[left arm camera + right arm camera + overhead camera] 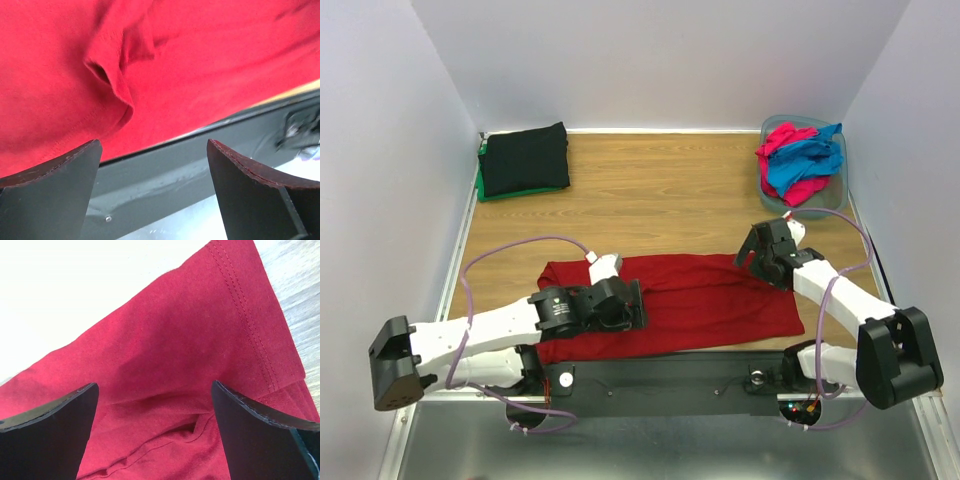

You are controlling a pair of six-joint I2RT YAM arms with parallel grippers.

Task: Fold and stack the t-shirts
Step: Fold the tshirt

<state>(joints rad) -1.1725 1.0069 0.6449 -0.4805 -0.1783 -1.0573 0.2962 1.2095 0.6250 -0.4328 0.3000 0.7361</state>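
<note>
A dark red t-shirt lies spread flat across the near part of the wooden table. My left gripper is open and empty, low over the shirt's left half near its front edge. In the left wrist view the gripper frames a raised fold in the red shirt. My right gripper is open and empty over the shirt's far right corner. In the right wrist view the gripper is just above the red shirt and its stitched hem. A folded black shirt lies on a green shirt at the back left.
A grey-blue plastic tub at the back right holds a bright pink shirt and a blue shirt. A dark metal rail runs along the table's near edge just below the red shirt. White walls enclose three sides.
</note>
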